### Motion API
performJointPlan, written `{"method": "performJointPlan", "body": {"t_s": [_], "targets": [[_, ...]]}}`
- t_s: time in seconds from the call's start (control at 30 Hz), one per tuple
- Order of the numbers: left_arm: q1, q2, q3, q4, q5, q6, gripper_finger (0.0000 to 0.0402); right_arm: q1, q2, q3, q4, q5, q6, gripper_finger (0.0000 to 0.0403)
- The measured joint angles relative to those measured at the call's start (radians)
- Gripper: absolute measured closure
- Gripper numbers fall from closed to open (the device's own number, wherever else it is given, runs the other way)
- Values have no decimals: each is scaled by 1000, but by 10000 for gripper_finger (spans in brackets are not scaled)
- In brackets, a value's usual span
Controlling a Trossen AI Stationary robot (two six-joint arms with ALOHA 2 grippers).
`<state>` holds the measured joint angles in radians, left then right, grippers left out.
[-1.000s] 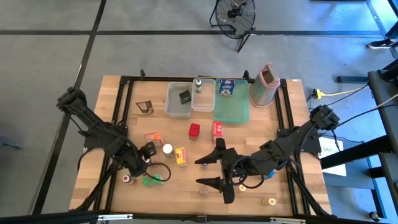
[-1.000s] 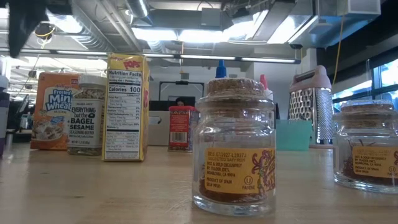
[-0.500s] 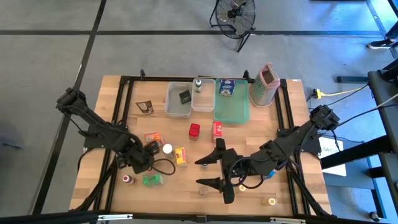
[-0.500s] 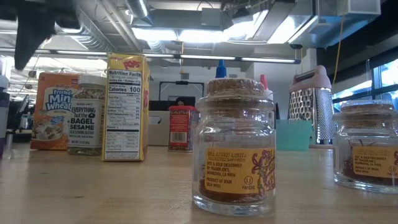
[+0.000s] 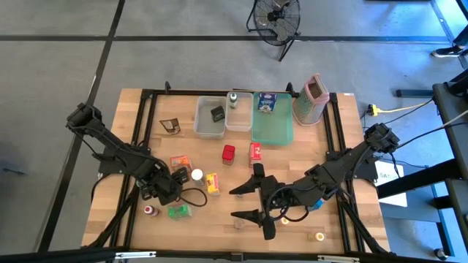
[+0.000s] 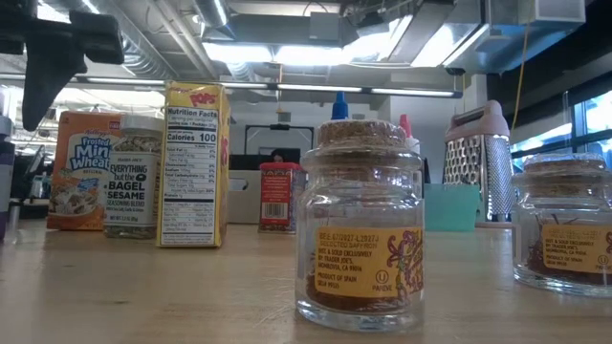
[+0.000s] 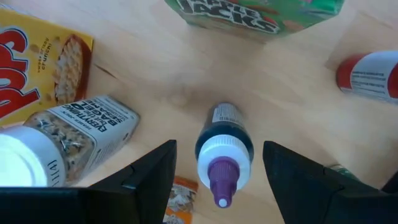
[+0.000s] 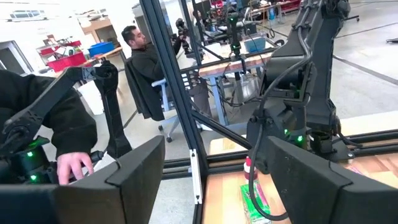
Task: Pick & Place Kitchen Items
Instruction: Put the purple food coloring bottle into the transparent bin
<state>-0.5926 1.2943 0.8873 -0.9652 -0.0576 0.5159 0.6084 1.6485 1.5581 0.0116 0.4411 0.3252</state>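
My left gripper (image 5: 171, 184) is open and points down over the near-left part of the table. In the left wrist view, its fingers (image 7: 219, 147) stand on either side of a small upright dark bottle with a white cap and purple tip (image 7: 224, 134), touching nothing. Around the bottle stand a bagel-seasoning jar (image 7: 74, 140), a yellow box (image 7: 37, 68), a green box (image 7: 261, 12) and a red-capped bottle (image 7: 370, 74). My right gripper (image 5: 251, 201) is open and hovers over the near middle of the table, by the cork-lidded jars (image 6: 363, 225).
At the far edge are two clear tubs (image 5: 210, 117), a green tray (image 5: 272, 126) holding a blue box, and a metal grater (image 5: 311, 98). Two red items (image 5: 229, 154) stand mid-table. An orange box (image 5: 179, 161) is beside my left gripper. People sit beyond the table (image 8: 146, 62).
My left gripper has come down toward the table and shifted a little to the right. It has stayed open.
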Motion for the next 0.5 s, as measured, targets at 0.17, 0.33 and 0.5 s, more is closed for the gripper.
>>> {"method": "performJointPlan", "body": {"t_s": [0.17,0.33,0.5], "targets": [[0,0,0,1,0,-4,167,-2,0,0,-1,0,0,123],[0,0,0,1,8,-4,167,-2,0,0,-5,0,1,123],[0,0,0,8,15,-5,167,-2,0,0,-8,0,3,123]]}}
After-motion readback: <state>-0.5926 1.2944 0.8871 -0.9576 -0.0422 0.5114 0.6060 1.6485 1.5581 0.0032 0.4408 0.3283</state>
